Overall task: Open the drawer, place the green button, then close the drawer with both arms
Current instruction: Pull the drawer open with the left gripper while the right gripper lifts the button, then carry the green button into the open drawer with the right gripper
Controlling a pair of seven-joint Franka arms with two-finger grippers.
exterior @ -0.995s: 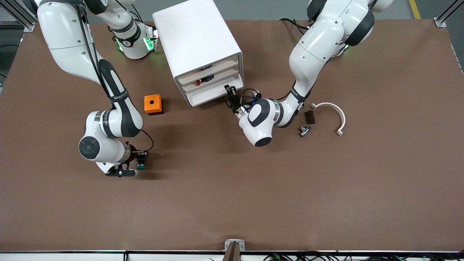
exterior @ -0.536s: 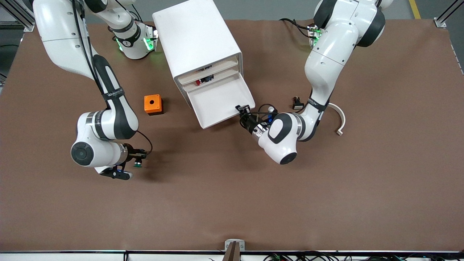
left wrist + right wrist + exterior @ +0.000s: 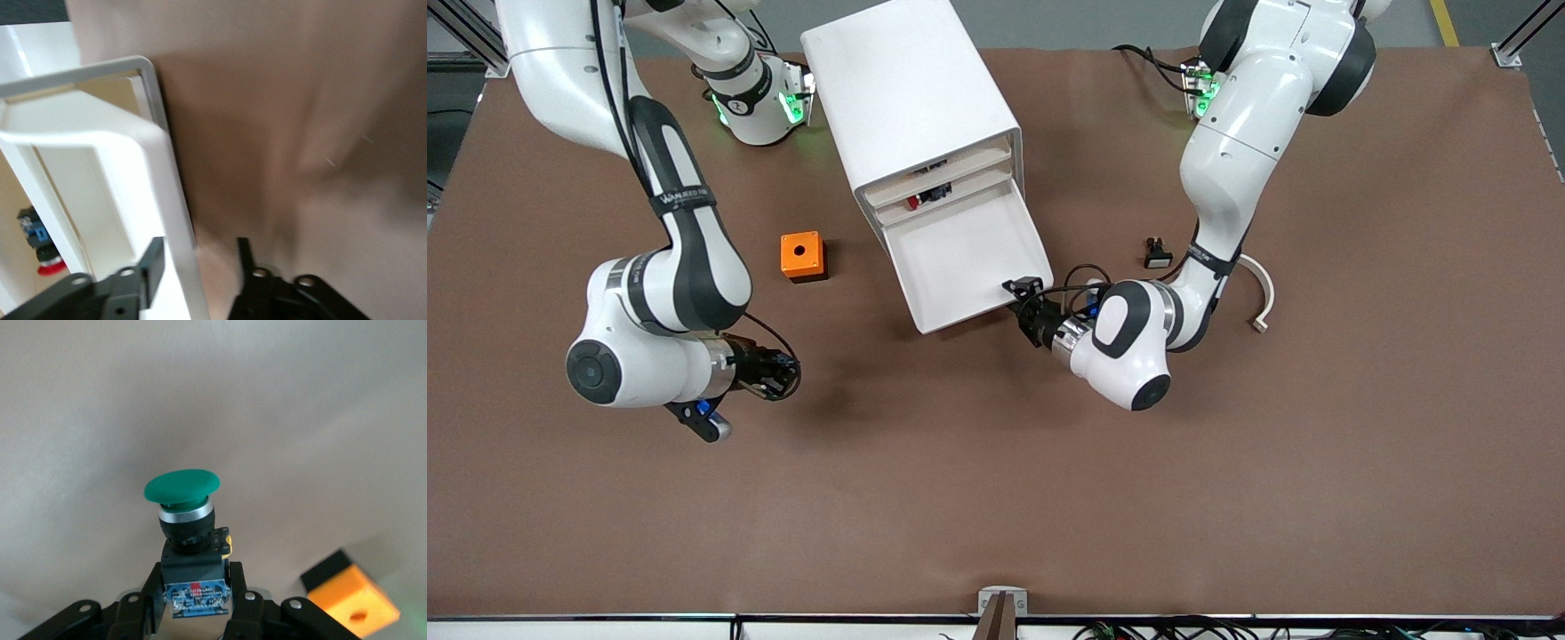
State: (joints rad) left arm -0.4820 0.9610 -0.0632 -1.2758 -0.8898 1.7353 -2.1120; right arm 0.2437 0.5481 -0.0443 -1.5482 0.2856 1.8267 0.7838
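Note:
The white cabinet (image 3: 898, 80) has its lowest drawer (image 3: 969, 258) pulled out, and the tray shows nothing inside. My left gripper (image 3: 1024, 289) is at the corner of the drawer's front lip (image 3: 100, 133). In the left wrist view the left gripper (image 3: 198, 257) is open, its fingers straddling the lip with a gap on one side. My right gripper (image 3: 778, 373) hangs over the table toward the right arm's end. In the right wrist view that gripper (image 3: 195, 577) is shut on the button's black-and-blue body, and the button (image 3: 183, 487) points its green cap away from the wrist.
An orange cube (image 3: 803, 256) with a round hole sits on the table between the right gripper and the cabinet. A black button with a white cap (image 3: 1157, 254) and a white curved clamp (image 3: 1258, 284) lie by the left arm. Small red and blue parts (image 3: 929, 196) show in an upper drawer.
The left gripper drew the drawer out toward the front camera, and its jaws have now come apart on the lip. The right arm has risen, carrying the button off the table.

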